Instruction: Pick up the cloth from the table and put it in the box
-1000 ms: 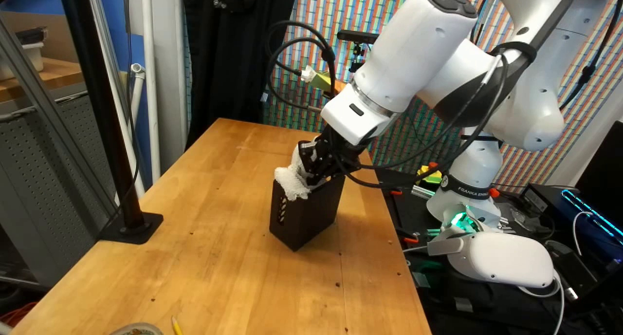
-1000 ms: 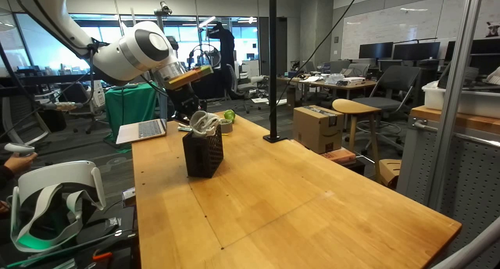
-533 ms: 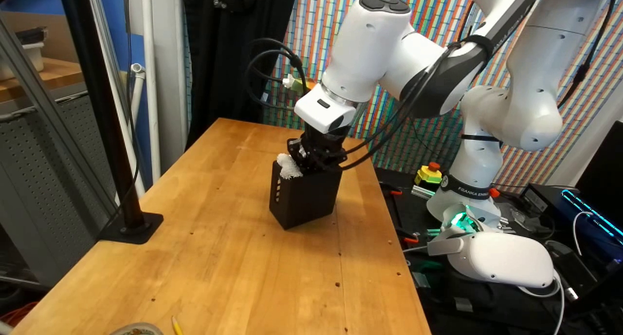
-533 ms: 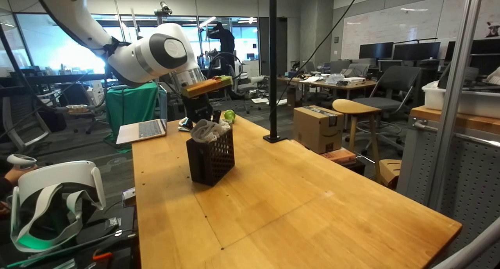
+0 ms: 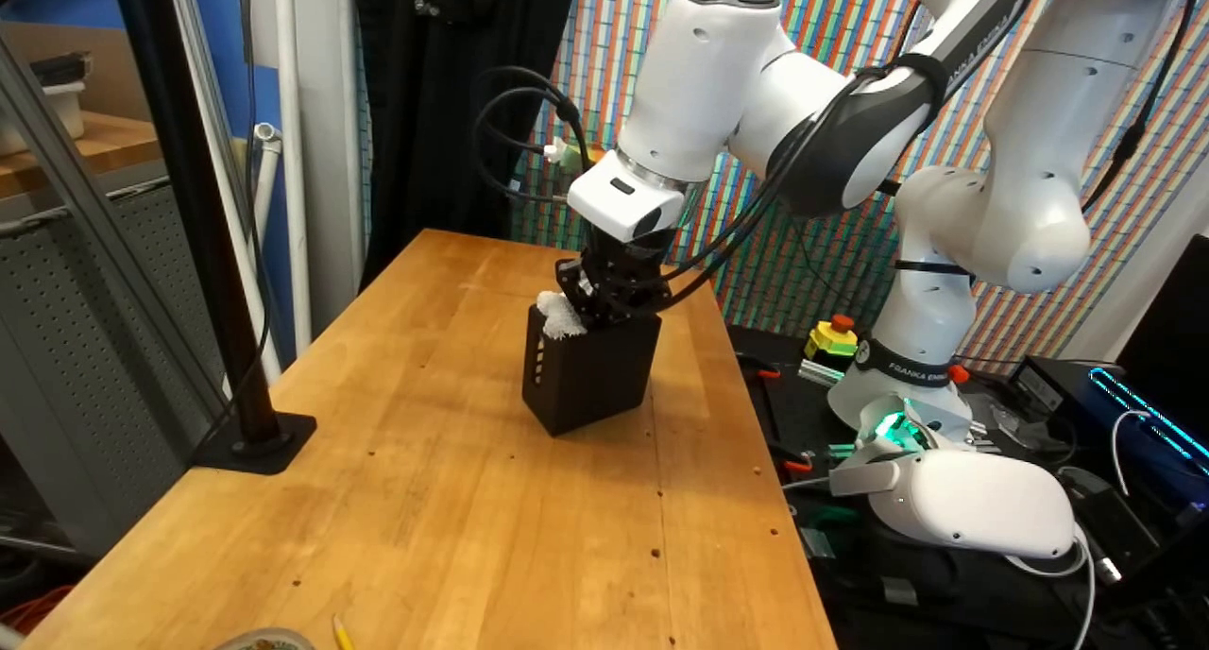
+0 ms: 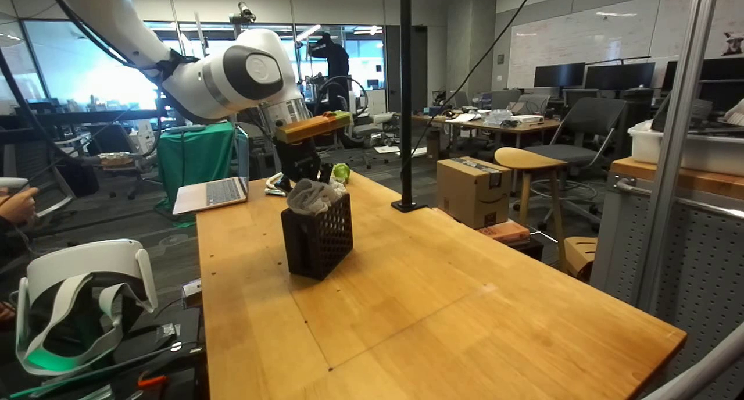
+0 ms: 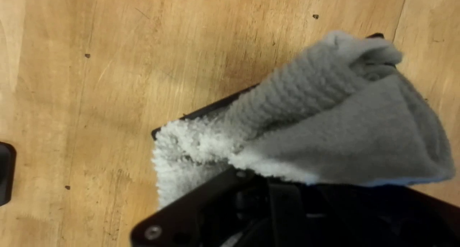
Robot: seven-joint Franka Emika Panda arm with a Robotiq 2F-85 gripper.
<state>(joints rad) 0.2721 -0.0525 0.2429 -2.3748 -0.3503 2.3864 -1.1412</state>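
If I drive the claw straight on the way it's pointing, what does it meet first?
Most likely the cloth, bunched at the mouth of the box that the claw points down into. Its tips are out of sight there, so how deep they sit, and whether they press on the cloth, is unclear.

blazing white at the window (image 6: pixel 93 63) in an exterior view, washing out detail, and flashing a pale streak off the whiteboard (image 6: pixel 587 45)! throwing only soft, faint shadows across the table (image 5: pixel 453 499), glowing cyan along a light strip (image 5: pixel 1166 433). over in the wrist view, blurring slightly across the cloth (image 7: pixel 316 128), shining palest at its left, showing duller grey elsewhere, lying nearly black along the bottom edge!
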